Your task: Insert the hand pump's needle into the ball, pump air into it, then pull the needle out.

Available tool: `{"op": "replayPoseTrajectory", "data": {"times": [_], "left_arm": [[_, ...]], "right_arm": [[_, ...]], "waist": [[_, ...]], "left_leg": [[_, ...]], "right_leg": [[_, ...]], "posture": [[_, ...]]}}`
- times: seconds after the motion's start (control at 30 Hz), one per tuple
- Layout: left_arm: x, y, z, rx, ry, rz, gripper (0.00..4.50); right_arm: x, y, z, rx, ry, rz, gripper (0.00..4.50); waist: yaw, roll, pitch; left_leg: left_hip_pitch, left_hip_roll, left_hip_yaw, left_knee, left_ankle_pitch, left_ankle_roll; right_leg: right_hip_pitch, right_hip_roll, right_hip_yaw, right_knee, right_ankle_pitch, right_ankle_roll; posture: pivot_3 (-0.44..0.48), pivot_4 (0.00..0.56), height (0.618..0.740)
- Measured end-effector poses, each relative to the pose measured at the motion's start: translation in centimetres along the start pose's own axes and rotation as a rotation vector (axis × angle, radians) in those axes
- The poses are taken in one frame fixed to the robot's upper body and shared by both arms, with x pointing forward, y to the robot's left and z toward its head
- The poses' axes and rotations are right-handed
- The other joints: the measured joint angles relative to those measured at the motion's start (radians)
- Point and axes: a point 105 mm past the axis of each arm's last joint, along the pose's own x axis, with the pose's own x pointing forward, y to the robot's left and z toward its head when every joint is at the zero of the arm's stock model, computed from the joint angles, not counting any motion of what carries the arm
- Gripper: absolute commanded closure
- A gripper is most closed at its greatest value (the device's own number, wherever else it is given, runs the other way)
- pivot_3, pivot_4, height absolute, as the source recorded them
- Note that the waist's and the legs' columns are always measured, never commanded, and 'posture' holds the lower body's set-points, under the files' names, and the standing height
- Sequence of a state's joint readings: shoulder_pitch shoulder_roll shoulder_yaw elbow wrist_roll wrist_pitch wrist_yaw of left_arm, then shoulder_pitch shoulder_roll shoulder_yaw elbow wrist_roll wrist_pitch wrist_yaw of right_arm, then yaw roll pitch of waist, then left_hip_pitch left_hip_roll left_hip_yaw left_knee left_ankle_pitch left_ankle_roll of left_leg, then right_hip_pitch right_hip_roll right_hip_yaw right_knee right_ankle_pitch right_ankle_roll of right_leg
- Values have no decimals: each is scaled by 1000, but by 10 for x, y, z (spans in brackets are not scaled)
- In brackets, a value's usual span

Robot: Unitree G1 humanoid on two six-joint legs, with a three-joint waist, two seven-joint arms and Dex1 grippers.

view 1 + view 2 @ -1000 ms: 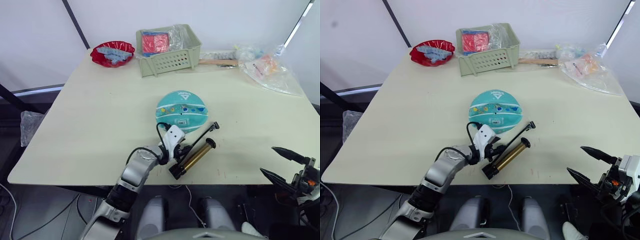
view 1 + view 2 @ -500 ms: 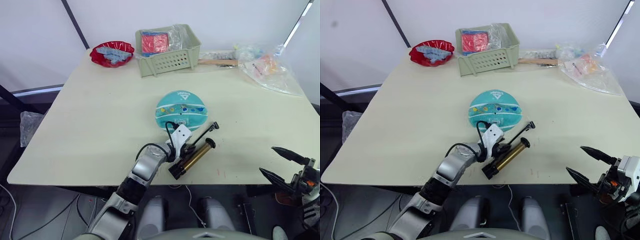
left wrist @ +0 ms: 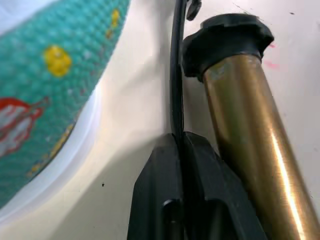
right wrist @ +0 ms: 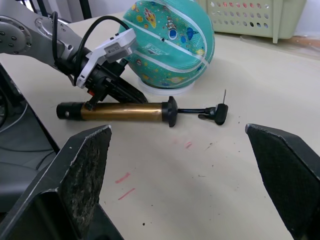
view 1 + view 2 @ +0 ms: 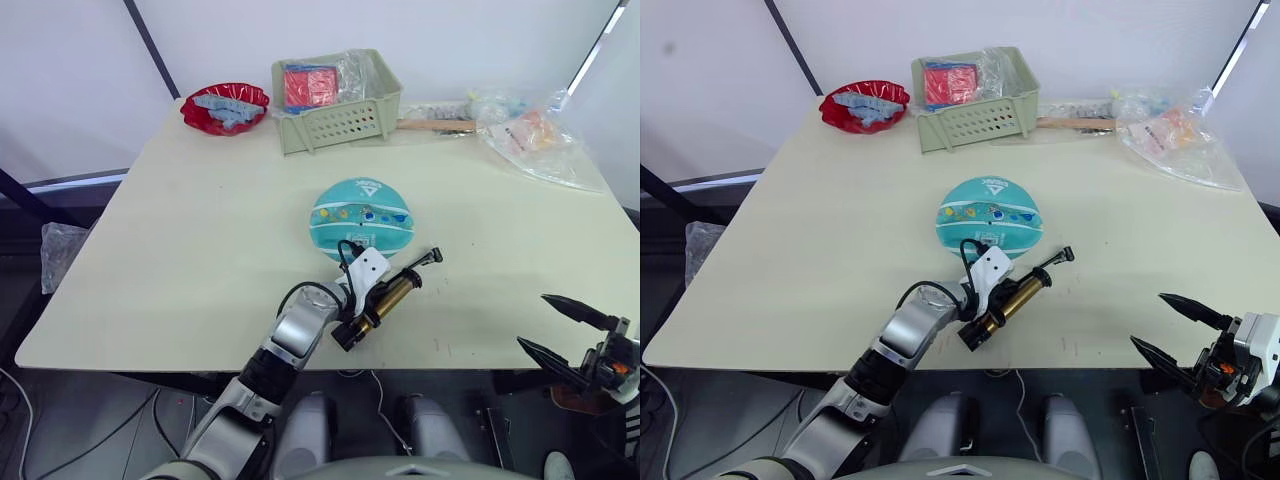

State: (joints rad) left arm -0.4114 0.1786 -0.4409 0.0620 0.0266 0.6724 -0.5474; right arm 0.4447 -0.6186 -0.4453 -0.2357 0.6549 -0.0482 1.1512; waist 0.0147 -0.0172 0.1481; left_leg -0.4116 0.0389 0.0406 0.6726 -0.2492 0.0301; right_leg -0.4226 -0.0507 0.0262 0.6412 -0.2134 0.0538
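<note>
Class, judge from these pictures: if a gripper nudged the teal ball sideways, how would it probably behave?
The ball is round, so it would probably roll, though the white ring it sits on may hold it against a gentle nudge. It looks hollow and rubbery, so likely light; its pebbled surface should offer some grip.

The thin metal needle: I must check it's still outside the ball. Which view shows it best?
The right wrist view: the needle stands clear above its black fitting, apart from the teal ball. The eye views show merely the hose's tip.
</note>
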Motion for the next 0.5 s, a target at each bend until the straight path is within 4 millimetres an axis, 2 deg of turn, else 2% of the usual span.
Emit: {"op": "replayPoseTrajectory", "data": {"times": [0.2,0.5], "left_arm": [[-4,-4,-4,4,0,-24,4460],[-8,-10,-5,50,-9,-86,4460]], "right_arm": [[1,0,0,-1,-2,9,0],[1,11,2,34,-5,119,0]], "waist": [[0,0,0],[0,0,0]], "left_leg": [[0,0,0,0,0,0],[0,0,0,0,0,0]], "right_leg": [[0,0,0,0,0,0],[0,0,0,0,0,0]], "posture": [[0,150,738],[0,150,738]]}}
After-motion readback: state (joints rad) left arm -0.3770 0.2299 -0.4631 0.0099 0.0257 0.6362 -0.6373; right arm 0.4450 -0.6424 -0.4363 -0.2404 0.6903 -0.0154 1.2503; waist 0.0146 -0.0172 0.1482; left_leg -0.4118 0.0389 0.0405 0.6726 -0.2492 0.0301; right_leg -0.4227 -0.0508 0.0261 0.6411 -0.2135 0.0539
